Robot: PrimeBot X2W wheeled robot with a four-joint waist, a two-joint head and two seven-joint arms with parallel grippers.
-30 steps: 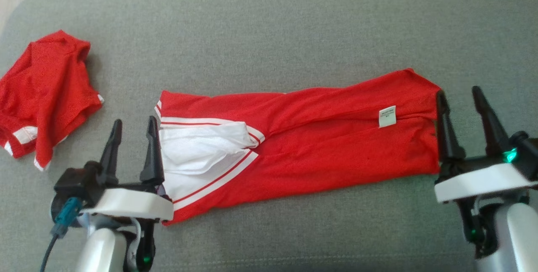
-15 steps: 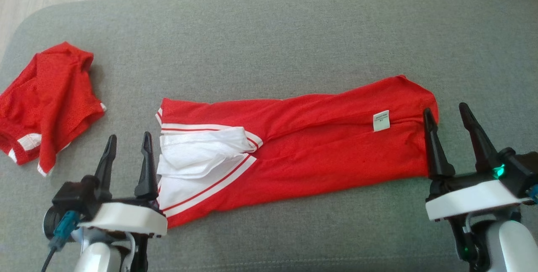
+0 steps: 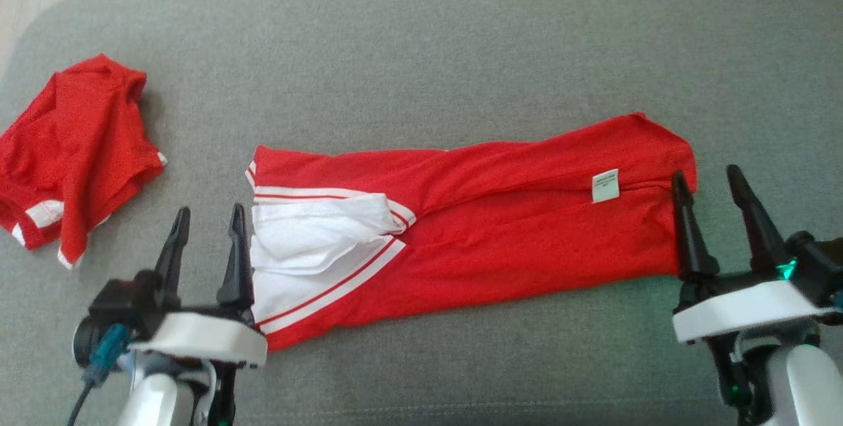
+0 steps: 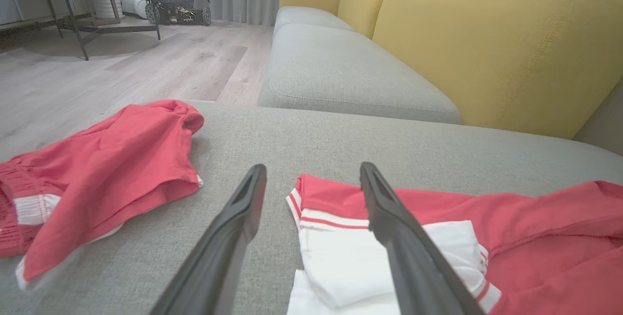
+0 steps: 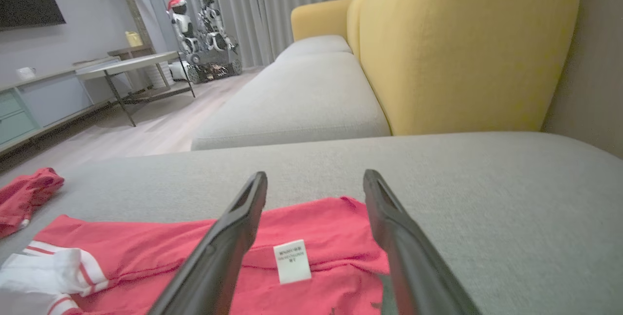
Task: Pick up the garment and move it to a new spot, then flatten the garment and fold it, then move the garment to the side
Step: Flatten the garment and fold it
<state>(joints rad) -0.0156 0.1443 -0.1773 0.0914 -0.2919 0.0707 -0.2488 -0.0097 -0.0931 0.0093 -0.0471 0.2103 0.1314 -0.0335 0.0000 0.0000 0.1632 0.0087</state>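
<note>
Black-fingered left gripper (image 3: pixel 211 209): low over the cushion at the garment's left end, fingers pointing away from the robot. They are spread wide apart with nothing between them. In the left wrist view (image 4: pixel 312 166) the inner finger lies over the white panel and the outer one over bare cushion.
Right gripper (image 3: pixel 705 172): at the garment's right end, pointing the same way, also spread wide and holding nothing. Its inner finger crosses the red edge and its outer one stands over bare cushion.
Contact: I cannot tell whether either finger touches the cloth.
Cushion (image 3: pixel 421 51): grey woven fabric; it bears both red pieces.
Garment (image 3: pixel 514 228): lies in the middle of the cushion, stretched between the two grippers. It is red mesh, mostly flat, with a long crease running along it.
White panel (image 3: pixel 309 241): rumpled, at the left end, bordered by red-and-white stripes.
Label (image 3: pixel 605 185): small and white, near the right end.
Second red garment (image 3: pixel 79 143): bunched at the cushion's far left, well apart from the first.
</note>
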